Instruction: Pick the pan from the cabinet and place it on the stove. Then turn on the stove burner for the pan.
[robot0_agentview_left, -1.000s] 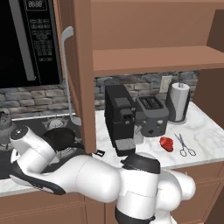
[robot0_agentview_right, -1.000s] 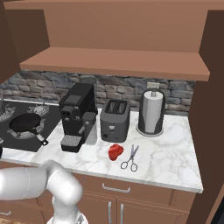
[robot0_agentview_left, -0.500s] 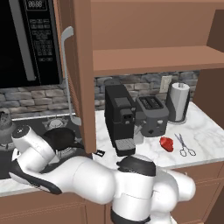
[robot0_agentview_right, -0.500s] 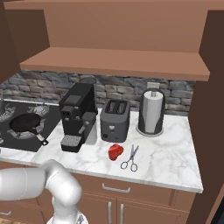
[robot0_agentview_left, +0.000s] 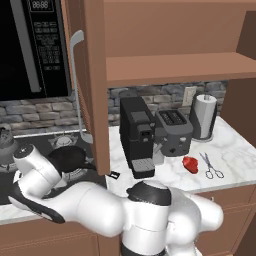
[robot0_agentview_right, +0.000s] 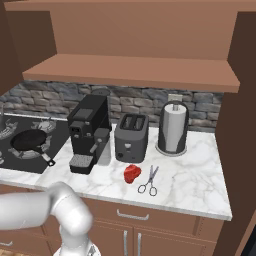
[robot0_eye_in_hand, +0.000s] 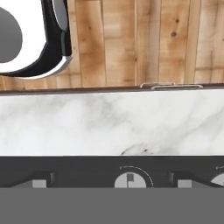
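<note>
Right base view: you have the pan (robot0_agentview_right: 31, 142) sitting flat on the stove (robot0_agentview_right: 15, 150) at the left edge, over a burner grate. Its short dark handle (robot0_agentview_right: 46, 159) runs toward the front right, pointing at the bench (robot0_agentview_right: 200, 180) edge, so the long axis lies diagonally from back left to front right. Just beside the stove stands a black coffee machine (robot0_agentview_right: 89, 132), then a toaster (robot0_agentview_right: 131, 137) and a paper towel roll (robot0_agentview_right: 173, 127); a red item (robot0_agentview_right: 132, 173) and scissors (robot0_agentview_right: 149, 181) lie nearer the front.

Left base view: the pan (robot0_agentview_left: 67, 157) shows partly behind the white arm, below the open cabinet (robot0_agentview_left: 170, 67) with its bare shelf.

Hand view: you look down at a silver stove knob (robot0_eye_in_hand: 130, 180) on the black cooktop strip, marble above it. The end effector's (robot0_eye_in_hand: 111, 184) fingertips (robot0_eye_in_hand: 39, 183) stand wide apart, one either side of that knob, holding nothing.
</note>
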